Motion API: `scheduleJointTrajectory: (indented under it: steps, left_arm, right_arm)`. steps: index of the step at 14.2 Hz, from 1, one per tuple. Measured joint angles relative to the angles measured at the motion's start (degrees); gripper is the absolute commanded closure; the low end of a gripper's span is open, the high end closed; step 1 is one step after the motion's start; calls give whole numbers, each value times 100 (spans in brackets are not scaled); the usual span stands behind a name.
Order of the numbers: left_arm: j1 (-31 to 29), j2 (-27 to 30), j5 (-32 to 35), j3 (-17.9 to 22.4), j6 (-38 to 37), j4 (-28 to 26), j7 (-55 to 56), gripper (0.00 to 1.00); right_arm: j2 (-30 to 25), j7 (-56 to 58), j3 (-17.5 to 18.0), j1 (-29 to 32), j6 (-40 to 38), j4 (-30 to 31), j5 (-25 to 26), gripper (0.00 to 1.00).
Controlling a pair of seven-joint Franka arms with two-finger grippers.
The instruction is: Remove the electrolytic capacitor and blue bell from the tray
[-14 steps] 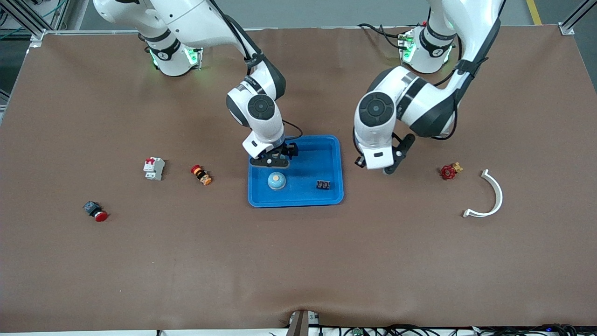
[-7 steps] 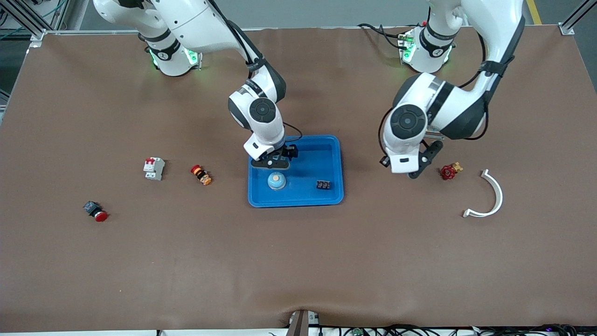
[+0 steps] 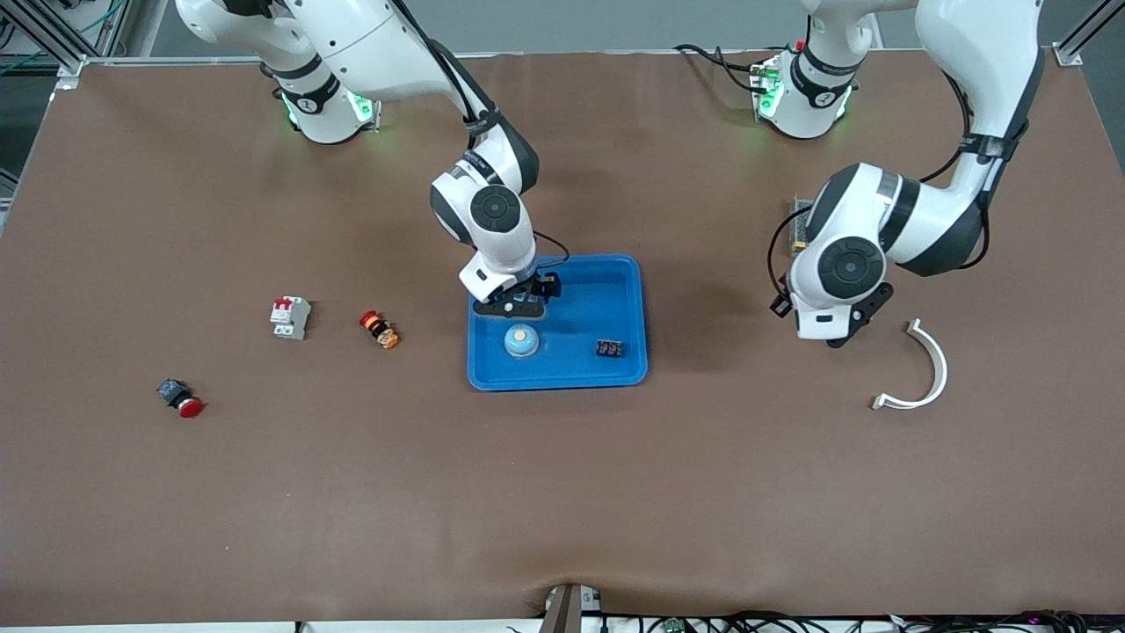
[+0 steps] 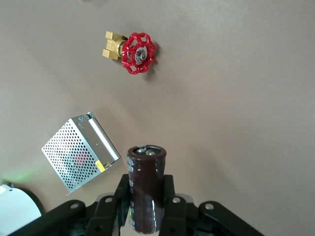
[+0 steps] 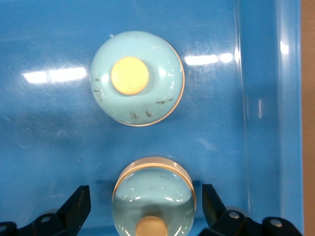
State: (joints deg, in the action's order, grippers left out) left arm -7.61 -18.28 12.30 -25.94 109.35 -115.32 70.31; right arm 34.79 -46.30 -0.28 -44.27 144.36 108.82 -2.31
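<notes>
Your left pincer (image 4: 146, 216) grips the capacitor (image 4: 145, 187) over the desk (image 3: 562, 492), clear of the tray (image 3: 628, 290). Your right pincer (image 5: 145, 209), wide open, straddles one blue bell (image 5: 153, 196); a second bell (image 5: 137, 77) remains in the tray.

Both arms wear glossy white shells with dark grey bands at the joints and round dark grey caps with a small ring mark on the wrist joints. Thin black cables loop along the forearms at about 12 o'clock from each wrist. Green lights glow on the white round bases. The left end effector (image 3: 839, 338) and the right end effector (image 3: 518, 308) are matte black, with small silver screws on their finger mounts.
</notes>
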Motion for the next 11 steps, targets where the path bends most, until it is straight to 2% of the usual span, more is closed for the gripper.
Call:
scheduleJointTrajectory:
  steps: [2,5,7,11]
  left_arm:
    - [-149,0,-98,1,248,-179,-164,100]
    - [-282,-2,-105,1,1038,-676,-194,100]
    - [-348,-4,-107,2,1498,-985,-194,100]
    - [-543,-8,-109,3,2194,-1441,-194,100]
  right_arm:
    - [0,0,-3,0,0,0,0,17]
    - [0,0,-7,0,0,-1,1,26]
    - [0,0,-8,0,0,-2,2,40]
    - [-2,-1,-13,0,-1,-16,2,44]
